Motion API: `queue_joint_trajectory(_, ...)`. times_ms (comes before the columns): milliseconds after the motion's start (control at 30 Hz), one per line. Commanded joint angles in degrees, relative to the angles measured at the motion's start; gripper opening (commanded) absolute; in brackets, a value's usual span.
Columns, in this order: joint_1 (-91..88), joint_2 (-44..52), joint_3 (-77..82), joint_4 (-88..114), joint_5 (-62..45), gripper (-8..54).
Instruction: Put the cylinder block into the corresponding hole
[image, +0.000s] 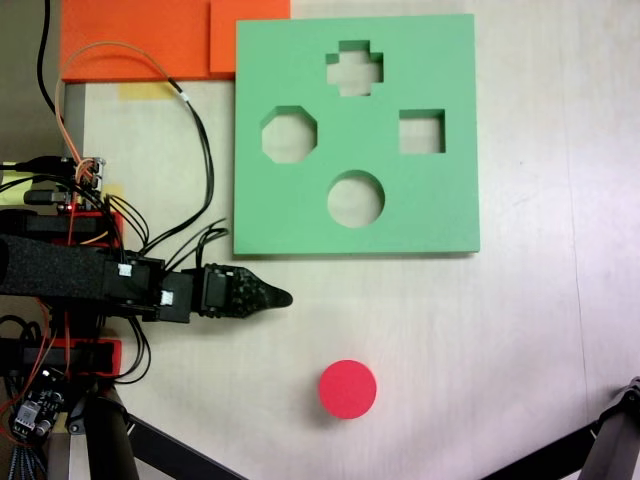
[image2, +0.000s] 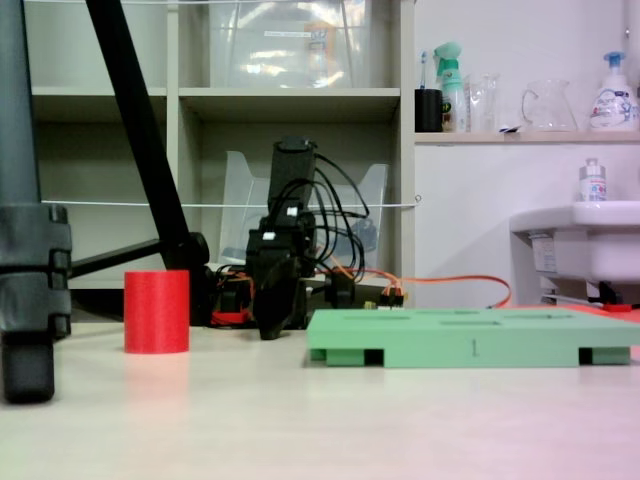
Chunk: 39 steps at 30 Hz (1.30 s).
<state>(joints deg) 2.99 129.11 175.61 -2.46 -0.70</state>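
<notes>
The cylinder block (image: 347, 389) is a short red cylinder standing upright on the pale table, below the green foam board (image: 440, 210); it also shows at the left in the low fixed view (image2: 156, 310). The corresponding hole (image: 356, 198) is the round cutout nearest the board's lower edge, and it holds nothing. My black gripper (image: 285, 297) points right, just below the board's lower left corner and up-left of the block, touching neither. Its jaws taper to a single tip with no gap and nothing held. Seen head-on, the gripper (image2: 272, 325) hangs just above the table.
The board also has octagonal (image: 289, 135), square (image: 421, 131) and cross-shaped (image: 354, 68) cutouts. Orange foam sheets (image: 140, 35) lie at the top left. Cables and the arm base (image: 80, 215) crowd the left edge. Tripod legs (image: 600, 440) cross the bottom corners.
</notes>
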Motion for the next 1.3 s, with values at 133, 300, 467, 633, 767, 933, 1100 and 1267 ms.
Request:
queue_joint_trajectory(133,-3.16,3.78,3.87,0.44,-0.35,34.6)
queue_joint_trajectory(300,-0.7,3.78,3.87,0.44,0.88,34.6)
queue_joint_trajectory(467,6.24,3.87,4.13,-5.45,19.95,34.5)
queue_joint_trajectory(633,16.35,3.87,-3.96,-5.8,43.86,31.0)
queue_joint_trajectory(767,19.6,3.87,-26.89,29.18,62.84,30.2)
queue_joint_trajectory(933,18.54,3.87,-48.16,53.7,72.42,28.0)
queue_joint_trajectory(1100,12.92,3.78,-55.99,56.25,74.36,28.1)
queue_joint_trajectory(1267,14.24,-1.85,-58.8,49.39,73.92,28.4)
